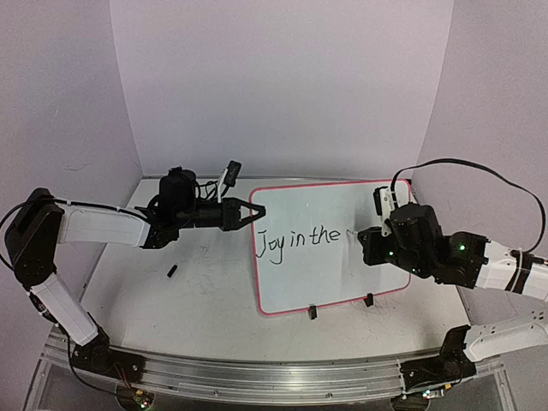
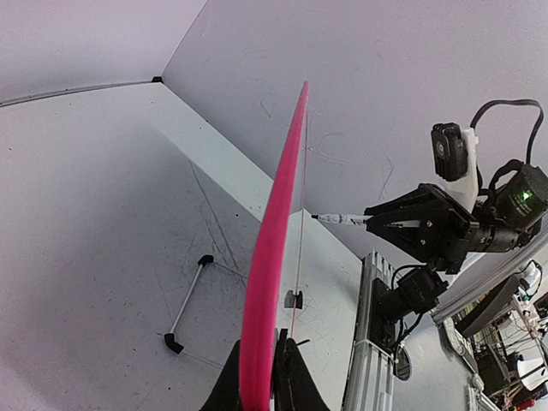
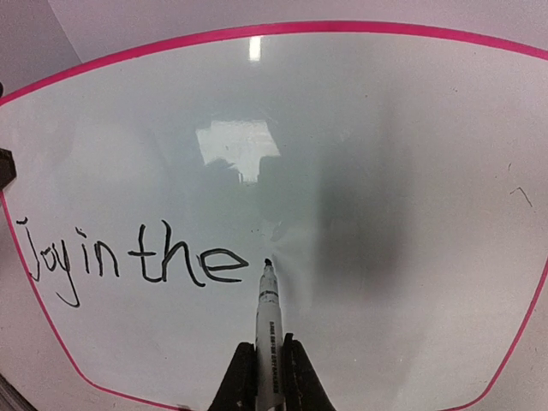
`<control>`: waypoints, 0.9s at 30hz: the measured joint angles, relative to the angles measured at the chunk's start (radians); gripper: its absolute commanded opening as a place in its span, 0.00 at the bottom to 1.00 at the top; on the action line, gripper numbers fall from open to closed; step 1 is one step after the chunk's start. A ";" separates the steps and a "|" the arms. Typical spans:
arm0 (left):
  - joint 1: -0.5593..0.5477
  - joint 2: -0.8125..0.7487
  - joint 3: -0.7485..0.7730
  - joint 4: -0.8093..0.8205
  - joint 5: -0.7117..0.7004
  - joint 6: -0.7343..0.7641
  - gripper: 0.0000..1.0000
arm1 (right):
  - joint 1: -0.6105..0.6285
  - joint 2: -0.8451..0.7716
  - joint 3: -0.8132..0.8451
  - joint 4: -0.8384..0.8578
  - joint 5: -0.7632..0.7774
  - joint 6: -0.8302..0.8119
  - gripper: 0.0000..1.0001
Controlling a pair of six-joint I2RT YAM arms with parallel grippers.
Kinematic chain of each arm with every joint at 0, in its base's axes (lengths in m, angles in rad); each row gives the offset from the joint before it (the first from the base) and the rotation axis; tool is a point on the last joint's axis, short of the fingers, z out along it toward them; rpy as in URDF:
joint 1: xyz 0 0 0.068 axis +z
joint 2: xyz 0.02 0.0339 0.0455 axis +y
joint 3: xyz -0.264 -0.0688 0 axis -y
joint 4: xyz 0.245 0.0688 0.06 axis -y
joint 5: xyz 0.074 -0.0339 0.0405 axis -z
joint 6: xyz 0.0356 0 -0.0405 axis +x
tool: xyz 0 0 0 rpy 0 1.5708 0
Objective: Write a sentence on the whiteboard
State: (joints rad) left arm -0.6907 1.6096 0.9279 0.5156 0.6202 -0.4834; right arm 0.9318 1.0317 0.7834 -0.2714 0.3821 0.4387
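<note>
- On the left side of the grey scribbled tabletop, the left gripper is clenched on the left short edge of the large flat white whiteboard with a thin pink-red border. In its wrist view the pink rim passes between the two fingers.
- Near this arm a small black object lies on the tabletop, well apart from the board; we cannot tell what it is.
- Between the two arms lies the whiteboard, its long axis going from left to right, with two small black clips on the near long edge.
- Across its left half run the black handwritten words "Joy in the", along the long axis toward the right arm.
- Just right of the last letter stands the black tip of the white-barrelled marker; whether it touches the surface or hovers just above, we cannot tell.
- At the right, the right gripper is closed firmly around the barrel of this marker.
- We judge that the next word must go to the right of the tip, on the bare white area toward the right arm. This arm is the nearer one, while the left one seems only to steady the board.
</note>
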 measured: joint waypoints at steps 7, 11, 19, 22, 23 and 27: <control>0.000 0.000 0.000 0.001 0.005 0.004 0.00 | 0.000 0.007 0.000 0.010 0.039 0.017 0.00; 0.000 0.000 0.000 0.001 0.007 0.004 0.00 | 0.000 0.008 0.000 0.035 0.047 0.018 0.00; 0.000 0.000 0.000 0.002 0.010 0.004 0.00 | 0.000 0.025 0.000 0.070 0.059 0.017 0.00; 0.000 0.000 0.000 0.003 0.010 0.004 0.00 | 0.000 0.039 0.000 0.077 0.069 0.017 0.00; 0.000 0.000 0.000 0.003 0.011 0.004 0.00 | 0.000 0.044 0.000 0.078 0.072 0.018 0.00; 0.000 0.000 0.000 0.006 0.013 0.004 0.00 | 0.000 0.057 0.000 0.074 0.079 0.029 0.00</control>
State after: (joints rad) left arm -0.6907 1.6096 0.9279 0.5220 0.6334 -0.4793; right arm 0.9318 1.0890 0.7837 -0.1974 0.4607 0.4676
